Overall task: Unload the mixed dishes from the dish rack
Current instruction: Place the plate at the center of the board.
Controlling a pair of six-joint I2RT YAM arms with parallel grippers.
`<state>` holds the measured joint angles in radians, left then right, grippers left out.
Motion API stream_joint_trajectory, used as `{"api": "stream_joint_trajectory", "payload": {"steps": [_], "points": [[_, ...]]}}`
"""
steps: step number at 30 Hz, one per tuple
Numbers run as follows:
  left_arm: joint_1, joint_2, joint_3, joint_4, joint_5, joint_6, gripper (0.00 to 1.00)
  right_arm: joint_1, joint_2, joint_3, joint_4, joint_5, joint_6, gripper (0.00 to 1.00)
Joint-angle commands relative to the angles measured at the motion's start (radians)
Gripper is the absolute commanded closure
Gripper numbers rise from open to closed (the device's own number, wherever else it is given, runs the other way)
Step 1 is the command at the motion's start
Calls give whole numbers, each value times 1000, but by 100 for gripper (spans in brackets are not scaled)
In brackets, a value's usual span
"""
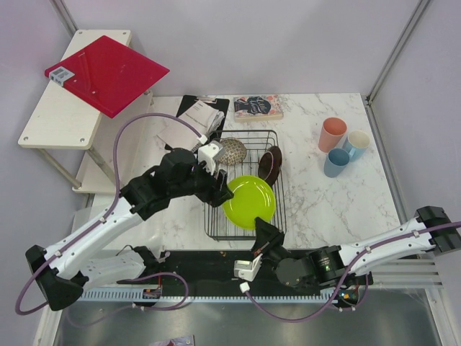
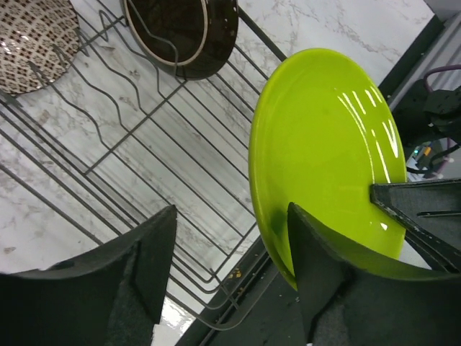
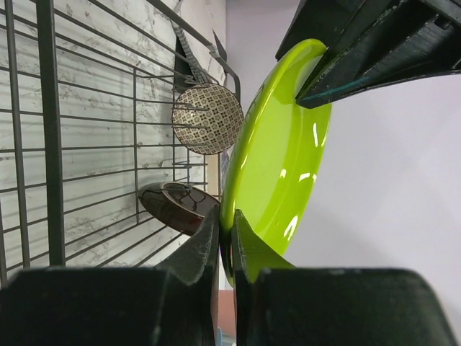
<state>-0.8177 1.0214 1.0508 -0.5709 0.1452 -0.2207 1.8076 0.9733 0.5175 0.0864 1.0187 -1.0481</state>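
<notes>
Status: lime green plate (image 1: 249, 202) is up on edge over the near right part of the dish rack (image 1: 256, 140), tilted, not seated in the wires.

Right gripper (image 3: 225, 220): jaws clenched on the plate's near rim, thin pinch, one finger on each face. Edge grip makes sense, since a plate standing in a rack offers only its rim.

Left gripper (image 2: 230, 213): jaws spread wide at the plate's far-left rim. One finger sits right at the plate face; the other is well clear over the rack grid. It's not clamping yet, but it's closing to grasp the rim. Can't tell whether it actually touches.

Still in the rack:
- speckled bowl (image 1: 232, 151), far left corner, on its side
- dark brown bowl, leaning at the far right

Already out on the counter (image 1: 324, 209), far right and clustered together:
- pink cup (image 1: 332, 133)
- light blue mug (image 1: 356, 144)
- darker blue cup (image 1: 336, 162)

My read: roughly halfway, plate transfer in progress.

Risk: a single rim pinch on a glossy plate means it could pivot or slip when swung out.
</notes>
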Motion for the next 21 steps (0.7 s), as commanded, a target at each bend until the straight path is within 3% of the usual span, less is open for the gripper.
{"api": "stream_joint_trajectory", "payload": {"steps": [1,3,5,9,10,12,14,17,18,20,21], "points": [[23,15,-17,57,132,-20,37,10,-30,-10,58,52,-15,100],[25,22,-21,62,145,-23,46,10,-30,-11,61,54,-15,100],[25,26,-31,72,157,-28,47,12,-31,-16,64,49,-10,100],[25,37,-35,86,186,-32,67,12,-24,-19,67,50,-4,100],[25,37,-34,91,192,-32,81,12,-22,-17,67,52,-3,100],[26,43,-32,92,205,-29,98,12,-19,-20,69,55,5,100],[26,42,-34,97,224,-25,98,12,-4,-19,79,67,14,100],[26,23,-43,115,189,-34,98,12,15,-16,104,96,31,84],[28,16,-44,120,182,-37,98,12,19,-13,114,113,55,72],[29,0,-43,128,166,-42,98,12,16,-1,118,116,91,64],[32,-3,-43,131,162,-45,98,12,5,3,116,116,120,56]]}}
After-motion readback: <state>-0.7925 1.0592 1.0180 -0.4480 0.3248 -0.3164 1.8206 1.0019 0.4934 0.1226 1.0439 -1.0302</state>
